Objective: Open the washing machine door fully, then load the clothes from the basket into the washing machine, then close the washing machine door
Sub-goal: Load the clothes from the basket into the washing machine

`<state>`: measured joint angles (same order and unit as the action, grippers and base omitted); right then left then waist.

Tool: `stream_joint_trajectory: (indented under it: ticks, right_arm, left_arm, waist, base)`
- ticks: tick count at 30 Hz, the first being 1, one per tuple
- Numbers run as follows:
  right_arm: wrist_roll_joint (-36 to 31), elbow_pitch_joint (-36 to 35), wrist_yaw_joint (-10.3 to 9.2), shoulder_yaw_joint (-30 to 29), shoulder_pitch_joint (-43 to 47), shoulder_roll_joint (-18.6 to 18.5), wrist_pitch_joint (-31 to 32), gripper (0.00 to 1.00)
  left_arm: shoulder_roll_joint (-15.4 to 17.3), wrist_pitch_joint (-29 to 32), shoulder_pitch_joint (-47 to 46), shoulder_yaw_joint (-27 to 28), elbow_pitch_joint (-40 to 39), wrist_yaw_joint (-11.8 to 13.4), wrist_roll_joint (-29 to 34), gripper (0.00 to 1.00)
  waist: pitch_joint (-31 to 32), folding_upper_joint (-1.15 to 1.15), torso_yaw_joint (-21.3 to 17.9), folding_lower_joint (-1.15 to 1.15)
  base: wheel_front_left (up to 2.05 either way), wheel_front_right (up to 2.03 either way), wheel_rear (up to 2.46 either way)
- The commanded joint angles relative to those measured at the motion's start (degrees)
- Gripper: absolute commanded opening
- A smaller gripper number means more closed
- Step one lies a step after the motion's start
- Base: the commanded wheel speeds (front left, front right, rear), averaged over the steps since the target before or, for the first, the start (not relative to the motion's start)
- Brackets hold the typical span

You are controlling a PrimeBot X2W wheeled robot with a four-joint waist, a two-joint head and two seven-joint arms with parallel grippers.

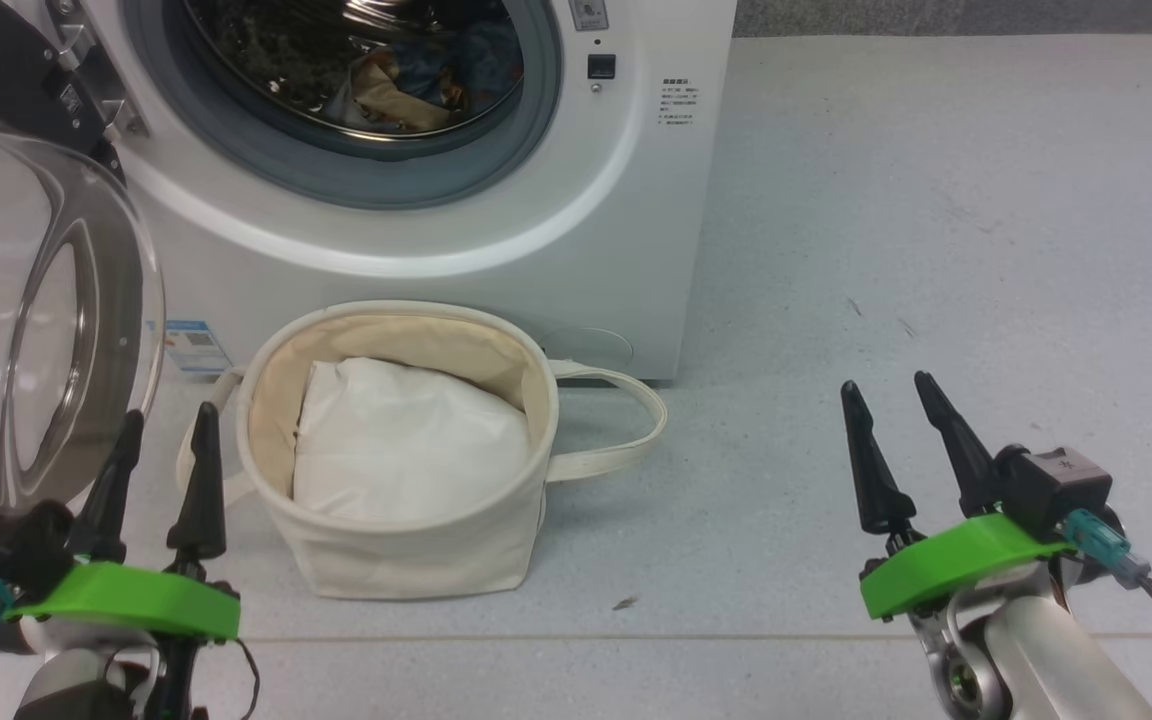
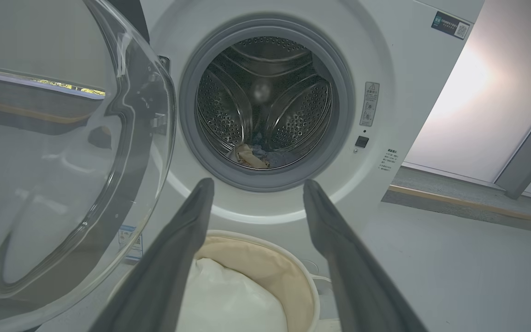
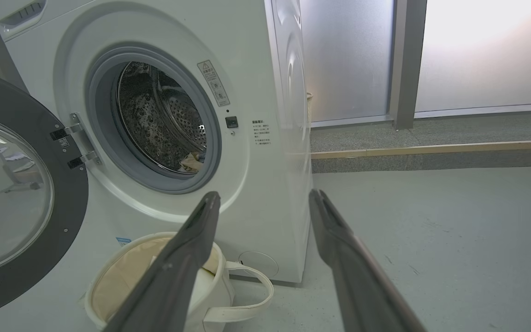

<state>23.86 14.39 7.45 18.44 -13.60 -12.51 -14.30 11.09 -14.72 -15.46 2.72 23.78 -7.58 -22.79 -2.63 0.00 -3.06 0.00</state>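
Now clothes (image 1: 416, 85) in drum (image 2: 228, 106), bundle (image 1: 401, 445) in basket (image 1: 416, 560).

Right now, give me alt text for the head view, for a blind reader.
A washing machine with its door swung open leftward and patterned clothes in the drum. Before it sits a cream basket holding a white bundle; the left gripper and right gripper hover open at the lower corners.

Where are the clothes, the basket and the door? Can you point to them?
clothes (image 1: 401, 100): head view, cream patch inside the drum.
basket (image 1: 416, 560): head view, front wall.
door (image 3: 69, 198): right wrist view, black rim.
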Motion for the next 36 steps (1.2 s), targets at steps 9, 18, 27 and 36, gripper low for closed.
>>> stream_joint_trajectory:
  ticks: [9,18,27,36]
  right_arm:
    - [0.54,-1.20,0.03,1.35,-0.62,-0.15,-0.70,1.00]
    - [0.82,-0.98,0.03,1.77,-0.59,-0.35,-0.70,1.00]
    - [0.99,-0.73,0.03,1.91,-0.43,-0.53,-0.70,1.00]
    - [1.41,-0.37,0.03,2.20,0.02,-0.48,-0.70,1.00]
  left_arm:
    - [1.70,-0.28,-1.18,1.61,-1.36,0.09,0.74,1.00]
    - [1.63,-0.28,-1.15,1.68,-0.95,0.09,0.90,1.00]
    - [1.18,-0.28,-1.14,1.98,0.24,0.09,0.88,1.00]
    - [-0.96,-0.28,-1.62,5.30,1.38,0.21,3.24,1.00]
  waist:
    - [0.51,0.00,0.72,0.00]
    - [0.76,0.00,1.15,0.00]
    - [1.11,0.00,2.79,0.00]
    - [1.92,0.00,8.22,0.00]
  base:
    - [0.00,0.00,0.00]
    - [0.00,0.00,0.00]
    - [0.00,0.00,0.00]
    - [0.00,0.00,0.00]
